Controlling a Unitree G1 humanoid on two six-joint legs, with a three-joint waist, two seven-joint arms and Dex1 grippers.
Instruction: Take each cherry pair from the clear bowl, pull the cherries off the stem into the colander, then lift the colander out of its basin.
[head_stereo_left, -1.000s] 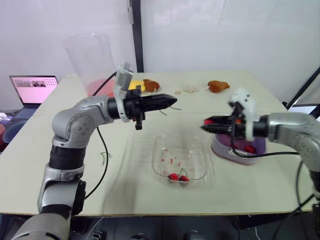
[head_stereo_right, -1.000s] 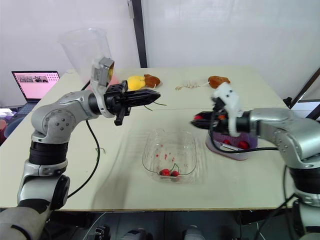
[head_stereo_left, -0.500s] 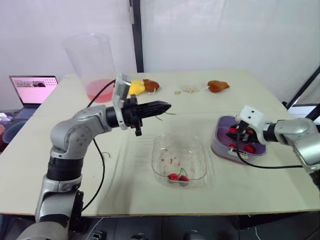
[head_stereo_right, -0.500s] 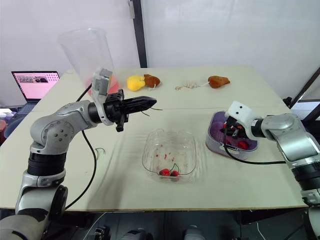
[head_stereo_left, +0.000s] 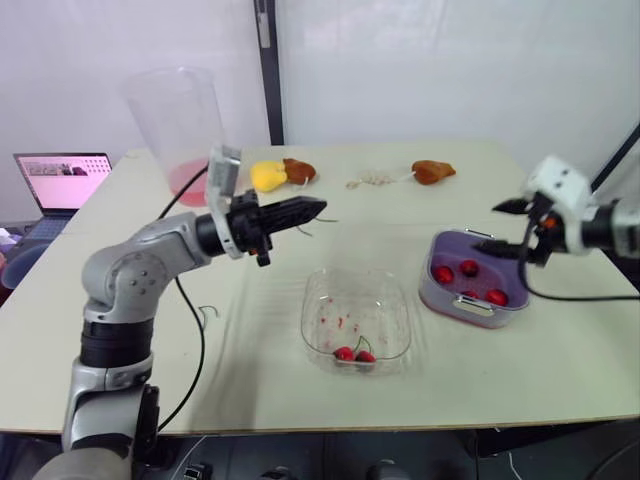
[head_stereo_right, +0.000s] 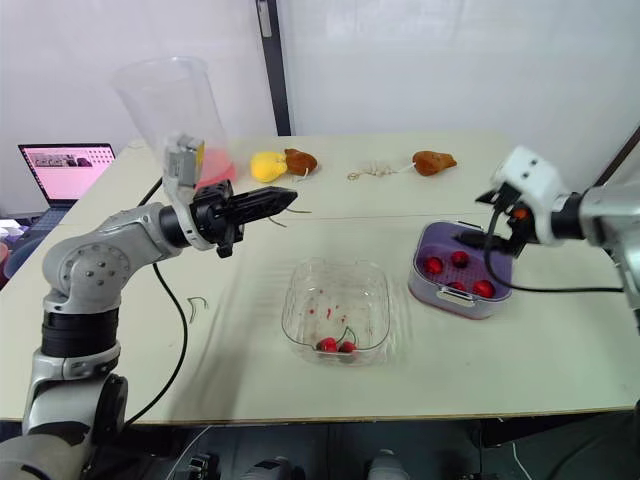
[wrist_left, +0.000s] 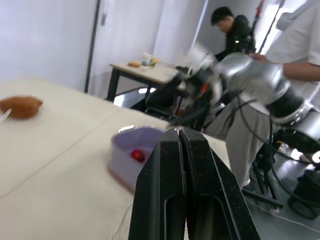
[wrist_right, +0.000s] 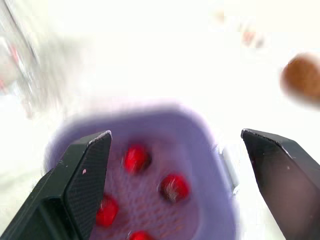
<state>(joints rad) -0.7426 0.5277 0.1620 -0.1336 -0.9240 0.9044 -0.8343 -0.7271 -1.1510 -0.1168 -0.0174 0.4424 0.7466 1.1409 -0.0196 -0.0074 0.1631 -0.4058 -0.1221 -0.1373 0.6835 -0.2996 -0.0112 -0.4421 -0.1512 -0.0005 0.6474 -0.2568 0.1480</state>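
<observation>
The purple colander (head_stereo_left: 470, 290) sits in its pale basin at the right of the table, with several red cherries (wrist_right: 136, 158) inside. My right gripper (head_stereo_left: 497, 224) hovers open just above its far right edge, nothing between its fingers (wrist_right: 85, 172). The clear bowl (head_stereo_left: 385, 300) stands mid-table and holds one cherry pair (head_stereo_left: 351, 354) at its near edge. My left gripper (head_stereo_left: 320, 208) is raised over the table behind the bowl, shut on a thin green stem (head_stereo_left: 328, 219); its fingers (wrist_left: 170, 165) are pressed together.
A tall clear cup (head_stereo_left: 178, 120) with pink liquid stands at the back left, with a laptop (head_stereo_left: 62, 178) beyond the table edge. A yellow fruit (head_stereo_left: 264, 177), two brown items (head_stereo_left: 432, 172) and a beige string lie along the back. A loose stem (head_stereo_left: 208, 316) lies left of the bowl.
My right gripper carried a cherry to the colander, opened wide and rose to the right, leaving the cherry inside. My left gripper drew back slightly to the left with the stem.
</observation>
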